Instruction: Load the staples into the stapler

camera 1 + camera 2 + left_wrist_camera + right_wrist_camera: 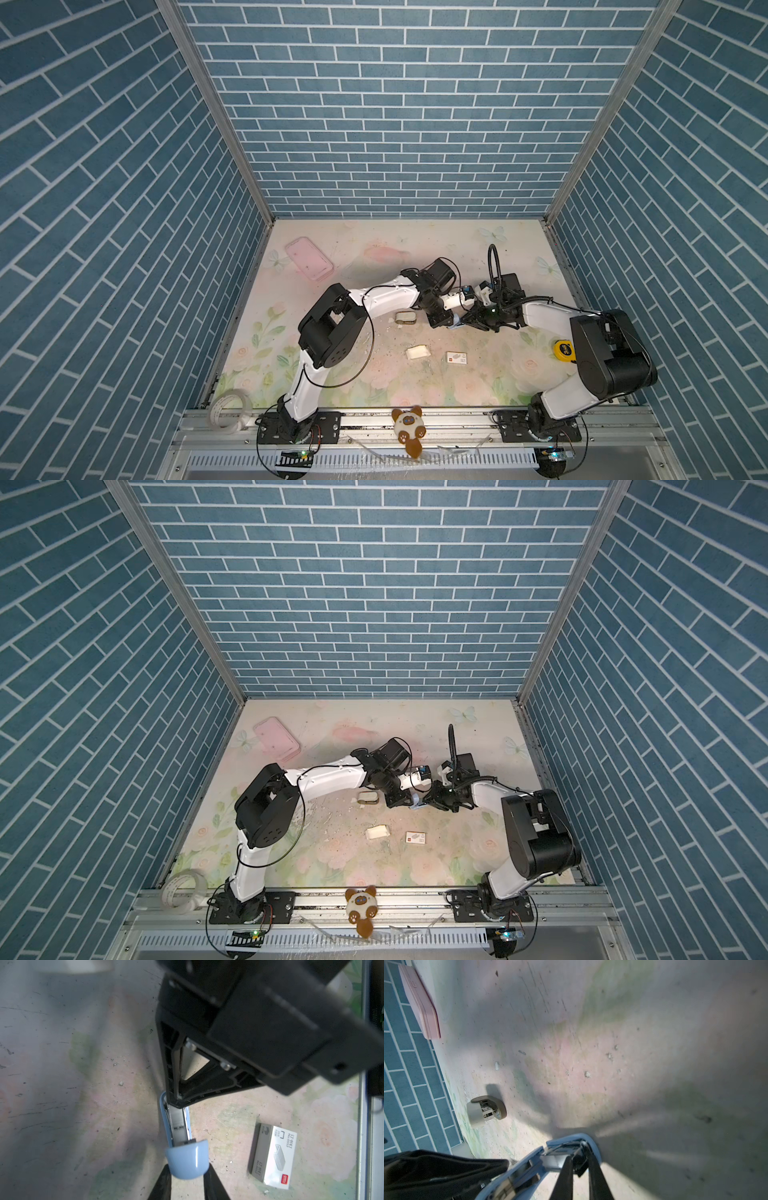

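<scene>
Both arms are meeting over the middle of the worktop [353,374] right now, working on the blue stapler [457,320] between them. I'm seeing the left claw [187,1172] around the stapler's rounded blue end, with a finger [163,1184] on each side, and it's opening now.

The stapler is lying open with its grey metal channel facing the left wrist cam. The right claw [580,1152] is pointing in from the opposite side with its fingers pressed together. Its tips are sitting at the far end of that channel, right by the blue rim.

I'm not making out the staples themselves. I can't tell whether a strip is pinched in those closed tips or already lying in the channel, since it's all grey metal in there.

The little white tray [417,352] is sitting on the worktop between the stapler and the front rail [457,419]. I can't see into it from the top views. The sleeve [456,358], with its red mark, is lying flat just to the right of the tray and not touching it. The left wrist cam is catching the sleeve near the stapler too.

Other stuff lying around:
- A beige stapler [405,318] is sitting just left of the left claw.
- A pink case [309,258] is off in the back left corner.
- A yellow tape measure [562,348] is peeking out beside the right arm's elbow.
- A tape roll [228,409] and a plush toy [409,424] are sitting at the front rail.
</scene>
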You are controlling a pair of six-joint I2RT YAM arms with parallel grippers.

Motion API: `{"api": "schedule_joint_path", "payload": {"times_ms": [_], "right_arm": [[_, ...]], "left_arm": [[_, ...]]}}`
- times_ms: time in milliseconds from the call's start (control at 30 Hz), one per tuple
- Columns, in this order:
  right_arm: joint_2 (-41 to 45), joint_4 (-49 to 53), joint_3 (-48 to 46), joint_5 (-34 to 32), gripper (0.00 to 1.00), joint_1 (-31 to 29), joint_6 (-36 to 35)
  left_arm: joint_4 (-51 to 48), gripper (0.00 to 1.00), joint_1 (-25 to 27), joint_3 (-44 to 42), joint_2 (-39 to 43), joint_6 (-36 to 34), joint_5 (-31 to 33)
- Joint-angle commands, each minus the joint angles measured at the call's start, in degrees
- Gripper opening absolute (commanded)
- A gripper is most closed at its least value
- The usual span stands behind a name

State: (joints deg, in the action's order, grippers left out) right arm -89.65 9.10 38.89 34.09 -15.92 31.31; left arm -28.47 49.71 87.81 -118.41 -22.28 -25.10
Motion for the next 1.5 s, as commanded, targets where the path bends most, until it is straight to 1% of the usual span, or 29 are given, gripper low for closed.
{"api": "schedule_joint_path", "payload": {"times_ms": [0,233,433,600,767,933,1067,1267,1467], "right_arm": [[0.50,2.64,-1.89,-0.78,0.16,-0.51,1.38],[0.59,2.33,-1.89,-0.48,0.17,-0.63,1.52],[1.03,3.62,-0.45,-2.37,0.19,-0.51,0.52],[1.49,4.24,1.04,-3.76,0.21,-0.42,-0.20],[1.73,4.15,1.43,-3.62,0.21,-0.34,-0.28],[1.26,2.05,0.59,-2.07,0.21,-0.03,0.18],[0.66,-0.88,-0.11,0.06,0.20,-0.07,1.28],[1.06,-1.56,-0.48,-1.03,0.22,0.17,1.33],[0.53,-5.12,-2.31,-1.26,0.24,1.31,2.65]], "left_arm": [[-0.33,0.29,0.47,1.18,-1.65,0.27,0.01],[-0.36,0.29,0.56,1.05,-1.63,0.31,0.05],[-1.30,0.35,0.56,1.59,-0.88,-0.04,0.14],[-2.32,0.37,0.55,1.89,0.33,-0.74,0.52],[-2.38,0.39,0.56,1.40,0.82,-0.92,0.77],[-2.38,0.43,0.56,1.87,0.55,-0.80,0.76],[-2.55,0.43,0.47,1.93,0.92,-0.92,1.21],[-3.16,0.44,0.38,1.48,1.69,-1.44,1.64],[-3.50,0.44,0.30,1.65,1.82,-1.58,1.93]]}}
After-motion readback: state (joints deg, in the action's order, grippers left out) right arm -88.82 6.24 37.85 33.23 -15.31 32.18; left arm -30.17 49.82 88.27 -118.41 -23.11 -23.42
